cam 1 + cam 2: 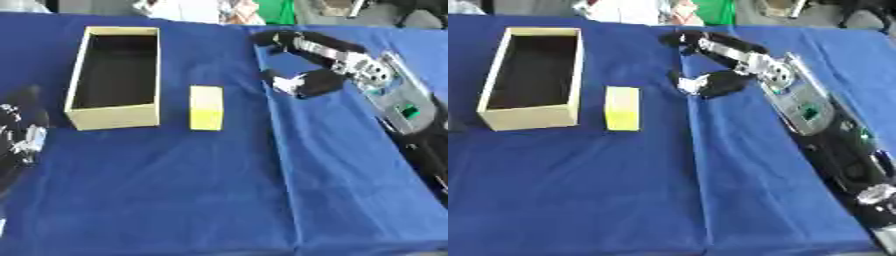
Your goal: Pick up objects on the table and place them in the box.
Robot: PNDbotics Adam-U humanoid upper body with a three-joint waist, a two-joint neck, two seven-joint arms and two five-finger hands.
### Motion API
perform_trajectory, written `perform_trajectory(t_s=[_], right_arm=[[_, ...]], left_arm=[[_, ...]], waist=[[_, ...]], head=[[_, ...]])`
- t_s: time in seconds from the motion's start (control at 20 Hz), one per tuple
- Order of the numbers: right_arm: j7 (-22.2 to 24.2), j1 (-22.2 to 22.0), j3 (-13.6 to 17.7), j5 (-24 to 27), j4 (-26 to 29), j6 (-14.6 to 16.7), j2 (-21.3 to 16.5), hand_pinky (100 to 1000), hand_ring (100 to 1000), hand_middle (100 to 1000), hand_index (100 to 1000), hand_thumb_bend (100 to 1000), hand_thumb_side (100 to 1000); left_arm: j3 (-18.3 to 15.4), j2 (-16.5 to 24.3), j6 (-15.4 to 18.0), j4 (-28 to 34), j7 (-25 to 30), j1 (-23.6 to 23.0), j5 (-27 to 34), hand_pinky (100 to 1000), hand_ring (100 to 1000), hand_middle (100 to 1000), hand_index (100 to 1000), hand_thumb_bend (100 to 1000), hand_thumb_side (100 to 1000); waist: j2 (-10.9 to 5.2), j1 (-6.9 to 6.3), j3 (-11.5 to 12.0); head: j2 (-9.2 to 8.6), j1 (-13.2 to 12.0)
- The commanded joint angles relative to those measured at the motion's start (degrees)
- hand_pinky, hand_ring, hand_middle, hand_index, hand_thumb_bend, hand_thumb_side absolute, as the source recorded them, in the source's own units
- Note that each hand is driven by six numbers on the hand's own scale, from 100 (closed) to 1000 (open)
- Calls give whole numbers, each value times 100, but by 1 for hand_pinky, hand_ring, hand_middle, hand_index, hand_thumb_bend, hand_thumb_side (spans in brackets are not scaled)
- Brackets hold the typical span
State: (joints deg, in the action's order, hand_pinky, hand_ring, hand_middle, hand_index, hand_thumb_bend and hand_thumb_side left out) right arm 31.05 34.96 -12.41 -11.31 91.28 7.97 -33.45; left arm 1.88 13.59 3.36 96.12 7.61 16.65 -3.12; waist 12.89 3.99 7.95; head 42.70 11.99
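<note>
Fingers (282, 41) of right hand (311, 60) spread wide, relaxed, holding nothing; thumb (293, 84) stretched out below them, tip pale. Hovering over blue cloth-covered table (219, 190): no contact with cloth. Right arm entering from right edge, black with silver joints and a grey forearm panel carrying a small green mark.

Yellow rectangular block (206, 107) lying flat on cloth, to the left of the thumb tip, near but clearly apart from it. Long axis running away from camera. Untouched by either hand.

Open cream-coloured cardboard box (113, 116) further left of the fingers, just beside the yellow block with a narrow strip of cloth between them. Box upright, long axis parallel to the block, interior dark; contents cannot be made out.

Left hand (22, 135) far to the left of right fingers, at left edge of left eye view only, dark with pale patches. Finger state cannot be told. Well apart from box and block.

Crease in cloth running from beneath right hand toward the near table edge.
</note>
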Motion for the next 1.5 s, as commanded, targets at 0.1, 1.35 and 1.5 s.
perform_trajectory(t_s=[0.1, 1.35, 1.5], right_arm=[[229, 253, -125, 1, 10, 35, -95, 949, 1000, 992, 1000, 100, 465], [904, 1409, -882, -1003, -1417, 235, 822, 961, 1000, 1000, 1000, 100, 622], [795, 1446, -837, -1437, -1664, 273, 927, 962, 1000, 1000, 1000, 100, 611]], left_arm=[[19, 48, 4, 69, 38, 34, 4, 705, 1000, 908, 933, 147, 503], [49, 14, 10, 55, 97, 34, 10, 706, 1000, 911, 935, 139, 513], [50, 9, 10, 55, 100, 35, 13, 706, 1000, 912, 936, 137, 514]], waist=[[-96, -8, -5], [-92, 1, 44], [-90, -3, 48]], head=[[35, 41], [-17, 114], [-22, 118]])
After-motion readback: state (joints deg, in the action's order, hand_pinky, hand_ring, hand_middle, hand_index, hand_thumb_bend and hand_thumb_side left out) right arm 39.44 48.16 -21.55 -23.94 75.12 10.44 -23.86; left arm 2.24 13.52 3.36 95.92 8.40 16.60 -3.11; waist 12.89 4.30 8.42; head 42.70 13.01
